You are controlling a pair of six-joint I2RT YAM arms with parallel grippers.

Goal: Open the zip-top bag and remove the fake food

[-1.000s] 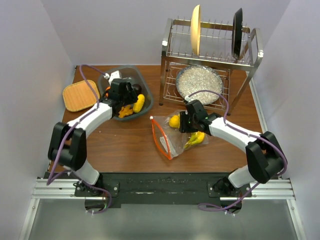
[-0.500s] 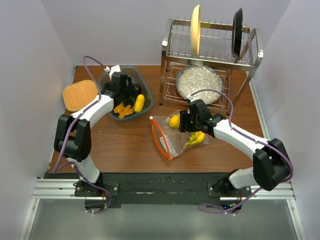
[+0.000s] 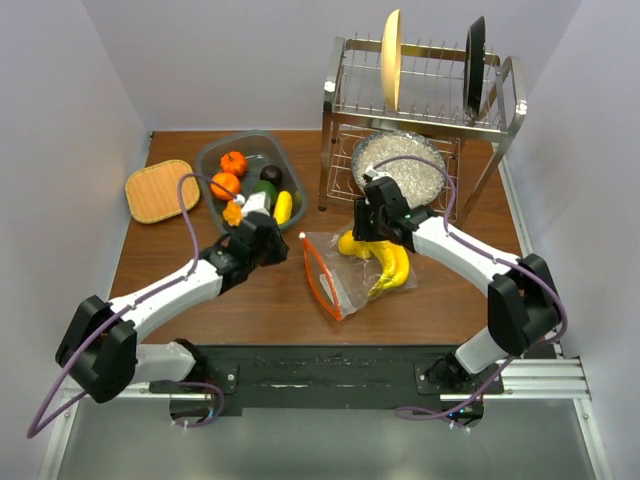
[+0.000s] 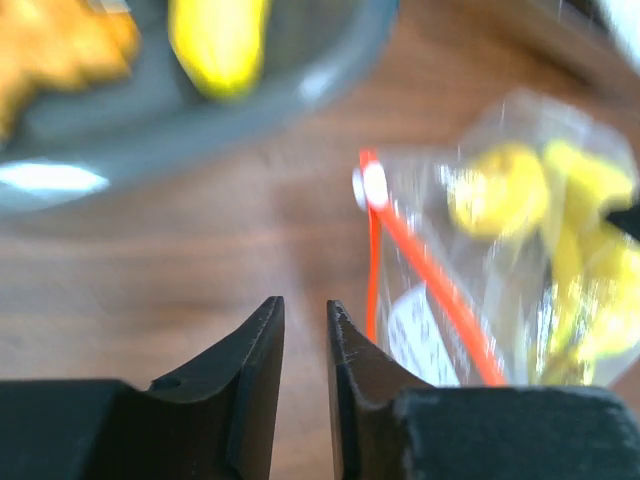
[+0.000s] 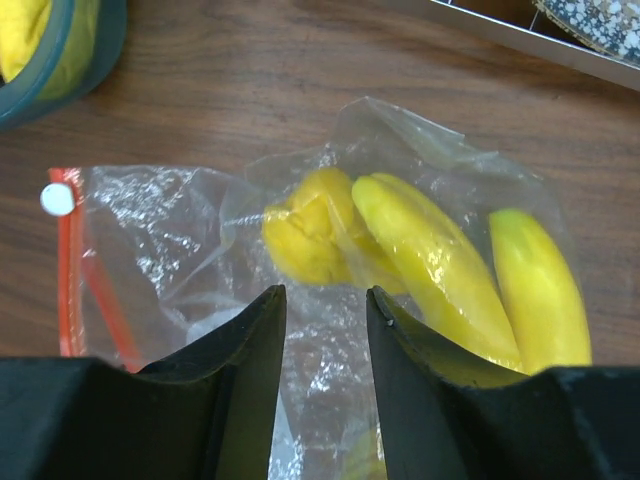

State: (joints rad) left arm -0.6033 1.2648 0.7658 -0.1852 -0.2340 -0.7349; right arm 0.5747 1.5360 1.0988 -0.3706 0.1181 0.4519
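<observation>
The zip-top bag (image 3: 335, 275) lies flat on the wooden table, its orange-red zip strip (image 4: 425, 275) and white slider (image 4: 375, 185) towards the left arm. Inside it show fake food: a banana bunch (image 5: 450, 265) and a lemon (image 5: 300, 235). My left gripper (image 4: 305, 310) hovers over bare wood just left of the zip strip, its jaws a narrow gap apart with nothing between them. My right gripper (image 5: 322, 300) stands open above the clear plastic, just short of the lemon, and holds nothing. More fake food lies in the grey tub (image 3: 215, 150): orange, dark, green and yellow pieces.
A metal dish rack (image 3: 420, 100) stands at the back right with upright plates, and a glittery silver plate (image 3: 400, 165) sits on its lower shelf close behind my right gripper (image 3: 368, 238). A woven mat (image 3: 160, 190) lies at the far left.
My left arm has left the tub and swung right to the bag's zip end, and its jaws have narrowed. My right gripper shifted slightly back over the bag, and its jaws widened, then narrowed again.
</observation>
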